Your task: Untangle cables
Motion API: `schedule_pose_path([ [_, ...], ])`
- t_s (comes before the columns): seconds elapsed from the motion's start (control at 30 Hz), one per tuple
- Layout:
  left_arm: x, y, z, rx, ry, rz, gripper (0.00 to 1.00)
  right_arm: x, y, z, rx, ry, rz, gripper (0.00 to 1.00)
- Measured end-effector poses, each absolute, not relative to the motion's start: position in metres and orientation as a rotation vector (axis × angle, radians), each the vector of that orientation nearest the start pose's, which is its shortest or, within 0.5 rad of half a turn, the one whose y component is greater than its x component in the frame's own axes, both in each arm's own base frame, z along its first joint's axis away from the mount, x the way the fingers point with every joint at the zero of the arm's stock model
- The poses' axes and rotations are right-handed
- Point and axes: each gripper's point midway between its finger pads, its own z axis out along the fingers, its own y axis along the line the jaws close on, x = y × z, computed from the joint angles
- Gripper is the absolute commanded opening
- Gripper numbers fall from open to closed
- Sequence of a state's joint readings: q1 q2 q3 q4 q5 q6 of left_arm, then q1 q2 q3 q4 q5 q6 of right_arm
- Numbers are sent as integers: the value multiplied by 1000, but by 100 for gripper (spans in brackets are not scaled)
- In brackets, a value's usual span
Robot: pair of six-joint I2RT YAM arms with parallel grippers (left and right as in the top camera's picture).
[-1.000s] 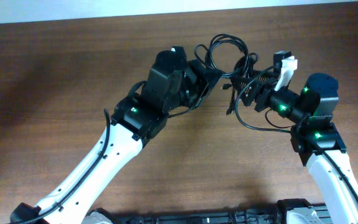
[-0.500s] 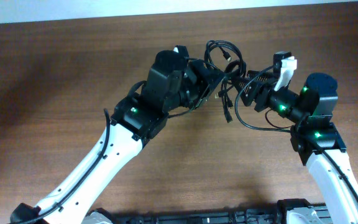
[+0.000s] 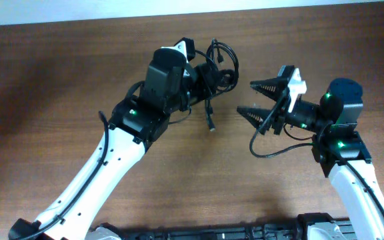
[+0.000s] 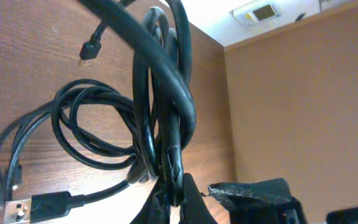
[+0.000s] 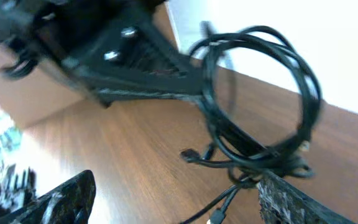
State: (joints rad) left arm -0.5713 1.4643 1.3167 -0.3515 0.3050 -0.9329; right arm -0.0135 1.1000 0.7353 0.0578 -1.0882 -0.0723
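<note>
Several thin black cables (image 3: 223,59) sit bunched in a looped knot at the tip of my left end effector (image 3: 211,75), whose fingers are pressed together on the strands, over the far part of the bench (image 3: 59,80). In my left wrist view the cords cross and twist just above that pinch, and a flat silver-tipped plug (image 4: 17,211) shows at the lower left. One loose end with a small plug (image 3: 211,127) trails from the bundle toward the near side. My right end effector (image 3: 257,100) is spread wide, apart from the bundle and touching none of it, its opening facing the loops.
</note>
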Motion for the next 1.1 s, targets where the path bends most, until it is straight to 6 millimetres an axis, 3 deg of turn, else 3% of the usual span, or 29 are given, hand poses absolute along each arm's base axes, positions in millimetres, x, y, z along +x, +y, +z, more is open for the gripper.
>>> schedule_pose_path([
  [0.13,346,-293,287,-147,2291,-1217,0,294,151,274,-963,1480,820,80],
  [0.43,325,-312,299,56,2282,-1363,0,300,148,271,-1006,1451,707,73],
  [0.63,317,-318,302,115,2276,-1398,0,301,147,270,-1008,1450,694,53],
  [0.73,313,-326,309,160,2244,-1419,0,302,147,270,-1009,1450,690,49],
  [0.83,306,-335,314,214,2216,-1435,0,302,147,270,-1012,1447,686,27],
  [0.87,305,-337,315,224,2212,-1438,0,302,147,270,-1011,1447,683,25],
  [1.03,300,-343,317,258,2197,-1439,0,303,146,269,-1009,1453,680,25],
  [1.1,302,-342,316,251,2196,-1430,0,302,146,268,-1008,1459,685,43],
])
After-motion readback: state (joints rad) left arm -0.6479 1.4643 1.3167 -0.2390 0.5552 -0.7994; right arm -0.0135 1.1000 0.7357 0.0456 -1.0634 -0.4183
